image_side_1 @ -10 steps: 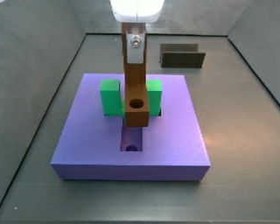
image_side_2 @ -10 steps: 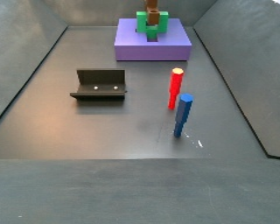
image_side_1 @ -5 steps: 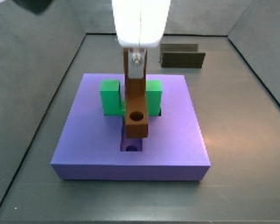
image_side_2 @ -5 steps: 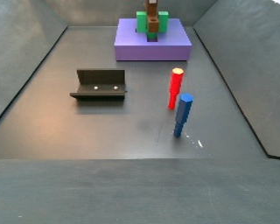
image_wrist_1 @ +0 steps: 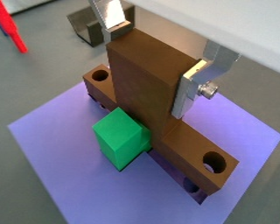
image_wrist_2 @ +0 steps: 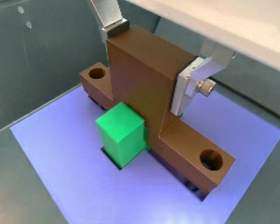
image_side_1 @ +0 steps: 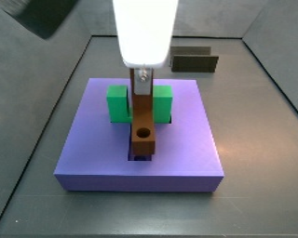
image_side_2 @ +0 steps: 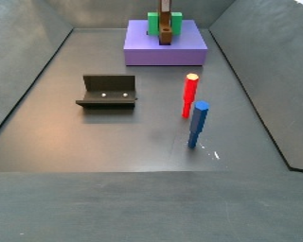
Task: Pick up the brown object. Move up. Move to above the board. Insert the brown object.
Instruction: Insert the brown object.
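End effector clamped on the brown bar, low over the lavender board

In both wrist views the end effector (image_wrist_1: 154, 48) has its silver fingers (image_wrist_2: 192, 83) closed on the upper end of the brown bar (image_wrist_1: 154, 83), held upright. In a side view the brown bar (image_side_1: 142, 121) stands in the middle of the board (image_side_1: 83, 139), its holed lower end at the central groove, between the arms of the green bracket (image_side_1: 116, 102). The fixture (image_side_2: 107, 92), a red post (image_side_2: 189, 94) and a blue post (image_side_2: 197, 124) stand on the table (image_side_2: 103, 142), well apart from the board.

The dark grey floor (image_side_2: 141, 132) carries the board (image_side_2: 167, 47), the fixture (image_side_2: 107, 92), and upright red (image_side_2: 189, 95) and blue (image_side_2: 199, 125) bars.
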